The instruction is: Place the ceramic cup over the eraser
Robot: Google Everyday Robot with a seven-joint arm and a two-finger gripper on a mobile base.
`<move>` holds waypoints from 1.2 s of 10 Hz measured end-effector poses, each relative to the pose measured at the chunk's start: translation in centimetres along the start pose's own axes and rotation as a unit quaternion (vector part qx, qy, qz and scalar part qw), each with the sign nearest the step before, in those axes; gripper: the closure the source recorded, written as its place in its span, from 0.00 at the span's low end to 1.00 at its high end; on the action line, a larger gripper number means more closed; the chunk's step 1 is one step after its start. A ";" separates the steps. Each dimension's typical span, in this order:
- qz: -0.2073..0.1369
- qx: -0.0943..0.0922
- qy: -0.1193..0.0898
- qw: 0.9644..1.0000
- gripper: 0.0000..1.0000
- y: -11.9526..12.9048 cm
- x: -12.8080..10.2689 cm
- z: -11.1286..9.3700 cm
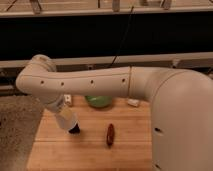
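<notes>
The white ceramic cup [67,119] hangs tilted at the end of my arm, over the left part of the wooden table [135,150]. The gripper [64,111] is at the cup, under the arm's wrist, mostly hidden by the arm. A small black block, the eraser [75,130], shows right at the cup's lower end, touching or just below it. I cannot tell whether the cup covers part of it.
A green bowl [99,101] sits at the table's back, partly behind the arm. A dark red elongated object [110,135] lies right of the eraser. A whitish rectangular item [133,103] lies at the back right. My arm spans the view above the table.
</notes>
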State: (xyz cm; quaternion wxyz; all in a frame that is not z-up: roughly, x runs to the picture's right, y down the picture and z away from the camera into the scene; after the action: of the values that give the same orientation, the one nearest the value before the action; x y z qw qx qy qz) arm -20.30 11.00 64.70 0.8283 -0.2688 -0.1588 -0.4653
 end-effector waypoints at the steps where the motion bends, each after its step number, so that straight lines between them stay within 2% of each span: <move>1: 0.000 -0.002 -0.001 1.000 0.99 -0.1 0.2 0.3; 4: 0.003 -0.009 -0.010 1.000 0.99 -0.4 0.9 1.8; 9: 0.015 -0.025 -0.033 0.999 0.98 1.7 2.9 6.6; 11: 0.015 -0.029 -0.043 0.999 0.85 2.3 3.3 8.4; 12: 0.016 -0.031 -0.050 0.998 0.73 2.7 3.5 9.3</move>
State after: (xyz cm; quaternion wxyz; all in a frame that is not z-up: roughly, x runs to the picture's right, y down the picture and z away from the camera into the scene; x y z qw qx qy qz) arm -16.29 15.26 73.20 0.8177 -0.3201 -0.1813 -0.4428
